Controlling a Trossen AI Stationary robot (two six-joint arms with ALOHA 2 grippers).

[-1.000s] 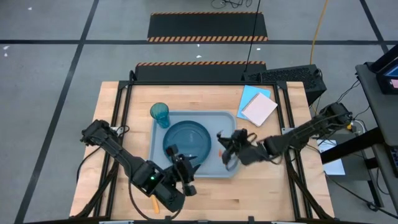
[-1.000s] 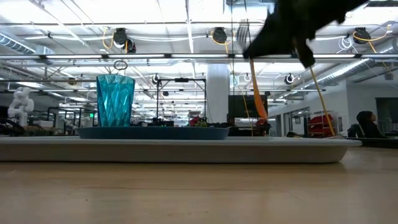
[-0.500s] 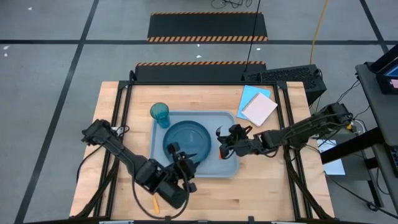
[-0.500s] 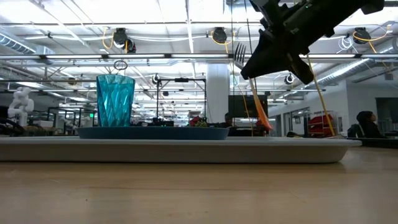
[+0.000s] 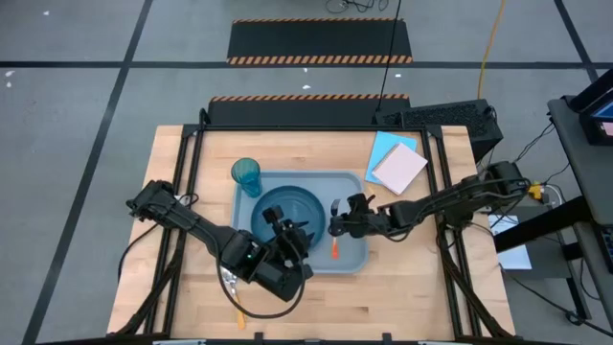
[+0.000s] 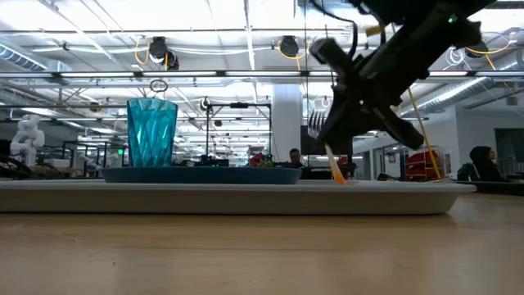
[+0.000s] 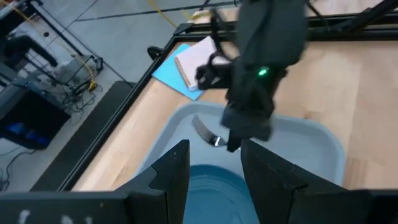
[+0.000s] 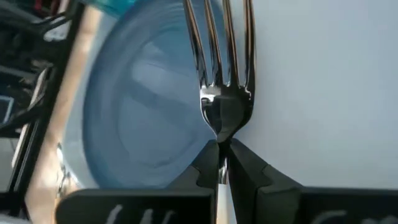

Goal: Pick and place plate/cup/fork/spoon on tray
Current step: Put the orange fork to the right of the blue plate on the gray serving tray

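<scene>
Over tray [image 5: 352, 184] | right hand [image 5: 336, 226] clamped on fork [image 8: 221, 68]: silver tines, orange handle | left hand [image 5: 287, 233] apart

Light blue paper sheet [image 5: 386, 150] under notepad [image 5: 399, 168], table's [image 5: 421, 287] far right corner.

Bright overhead ceiling lights give even light and soft shadows; the right wrist view is sharp.

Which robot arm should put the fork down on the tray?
The right one, probably. The right gripper is shut on the fork, tilted with its orange handle end down at the tray. The left gripper is open, over the plate.
</scene>
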